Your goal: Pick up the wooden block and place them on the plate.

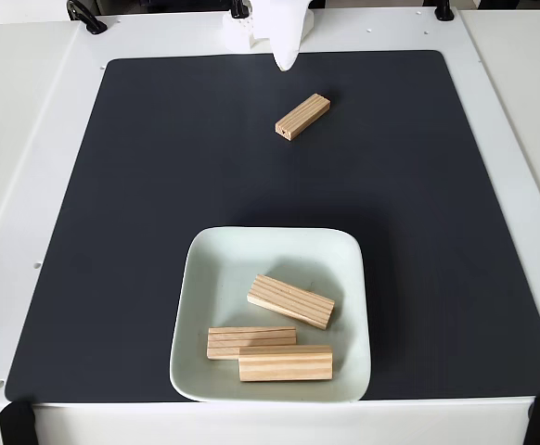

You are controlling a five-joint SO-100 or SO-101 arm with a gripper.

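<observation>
Lying diagonally, the loose wooden block [302, 117] sits well apart from the plate [200, 278].

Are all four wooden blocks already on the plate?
No: three wooden blocks lie in the plate, and a fourth block sits on the dark mat near the gripper.

White table [29, 139] bears dark mat [159, 185].
</observation>
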